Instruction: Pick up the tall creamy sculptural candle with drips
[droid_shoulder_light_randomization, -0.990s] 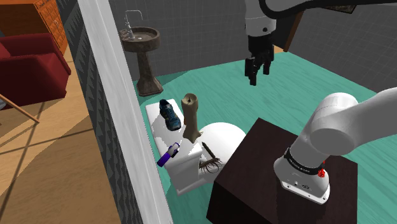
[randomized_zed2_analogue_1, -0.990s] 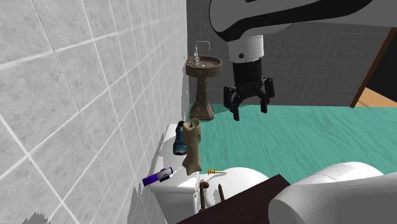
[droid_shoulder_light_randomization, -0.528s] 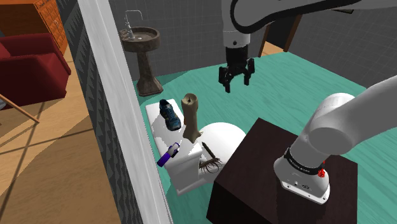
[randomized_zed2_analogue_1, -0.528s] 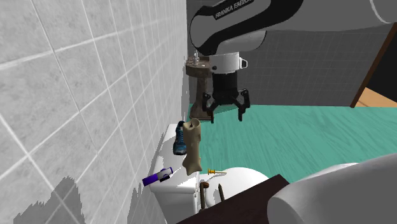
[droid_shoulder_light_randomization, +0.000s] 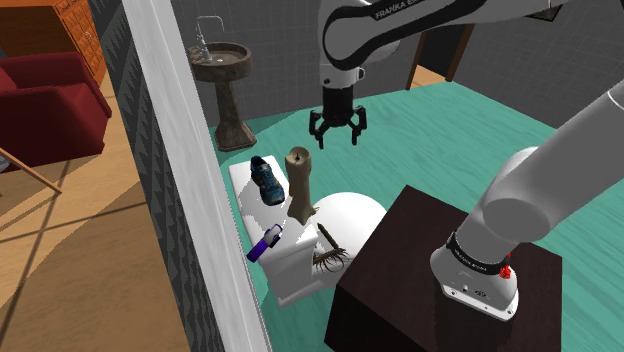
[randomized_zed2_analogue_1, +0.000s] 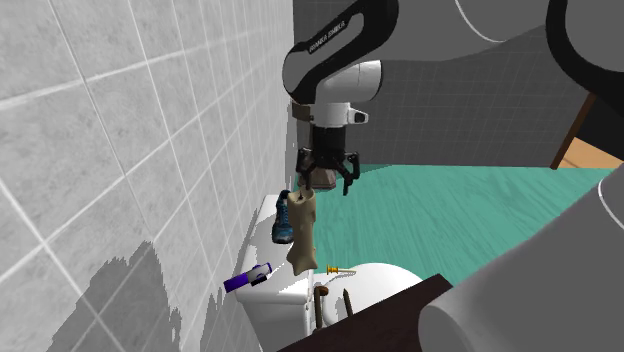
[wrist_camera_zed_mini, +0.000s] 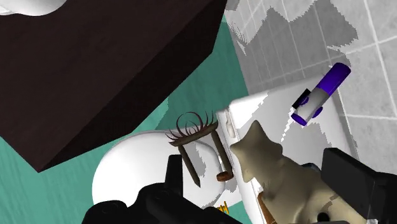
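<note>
The tall cream candle (droid_shoulder_light_randomization: 298, 185) with drips stands upright on the white toilet tank lid (droid_shoulder_light_randomization: 290, 268), against the tiled wall. My black gripper (droid_shoulder_light_randomization: 337, 130) hangs open above it, a little off toward the shoulder view's right. In the second exterior view the gripper (randomized_zed2_analogue_1: 325, 180) hovers just over the top of the candle (randomized_zed2_analogue_1: 303, 230) without touching it. The wrist view looks down on the candle (wrist_camera_zed_mini: 280, 184), which lies between the two spread fingers (wrist_camera_zed_mini: 173, 181); neither finger touches it.
On the tank lid, a blue sneaker (droid_shoulder_light_randomization: 266, 178) lies behind the candle and a purple tube (droid_shoulder_light_randomization: 265, 243) in front. A brown brush (droid_shoulder_light_randomization: 328, 250) lies by the toilet bowl (droid_shoulder_light_randomization: 350, 212). The dark stand (droid_shoulder_light_randomization: 400, 270) is close by. A pedestal sink (droid_shoulder_light_randomization: 224, 70) stands farther back.
The gripper has swung toward the shoulder view's left and come lower, ending just above the candle. It stayed open. The candle and other objects have not moved.
</note>
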